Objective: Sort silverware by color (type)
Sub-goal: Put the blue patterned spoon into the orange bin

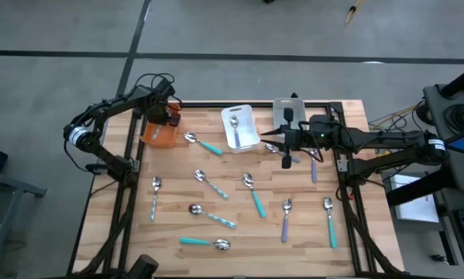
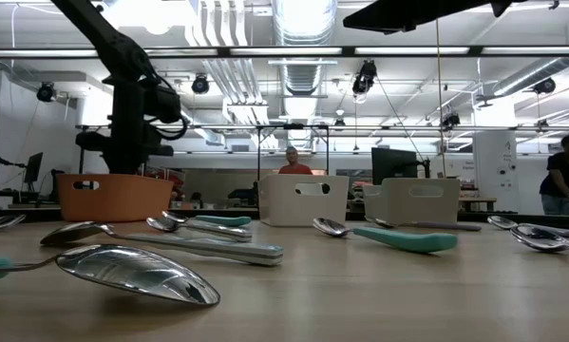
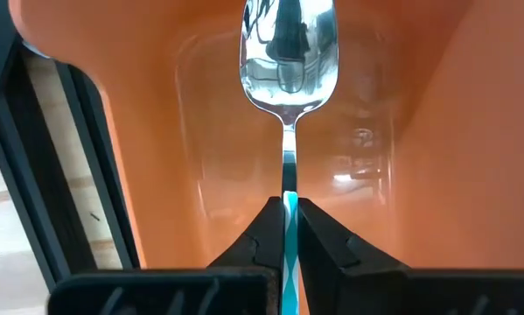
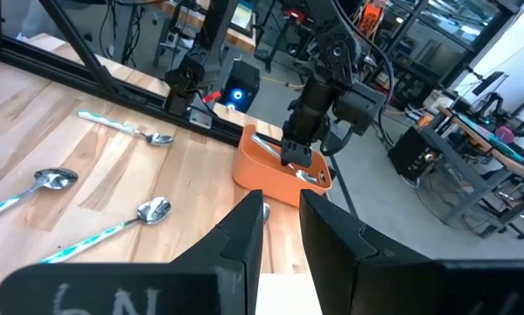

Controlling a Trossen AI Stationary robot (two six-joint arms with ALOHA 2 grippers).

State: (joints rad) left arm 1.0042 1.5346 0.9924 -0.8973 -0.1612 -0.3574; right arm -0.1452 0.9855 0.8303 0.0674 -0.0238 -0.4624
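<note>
My left gripper hangs over the orange bin at the table's far left and is shut on a spoon with a shiny bowl and a teal-striped handle. My right gripper hovers nearly shut above the table, in front of the white bin and grey bin, with nothing between its fingers. One spoon lies in the white bin. Several spoons lie flat on the wood, among them teal, purple and striped ones. My left gripper pinches the spoon's striped handle between its two fingers, with the handle running along them. The fingers come from above, pointing down into the orange bin. The bowl end reaches forward past the fingertips, inside the bin. I cannot tell whether it touches the bin's floor.
The three bins stand in a row along the far edge. A purple-handled piece lies just right of my right gripper. A dark frame rail borders the table's left side. People stand in the room beyond the table.
</note>
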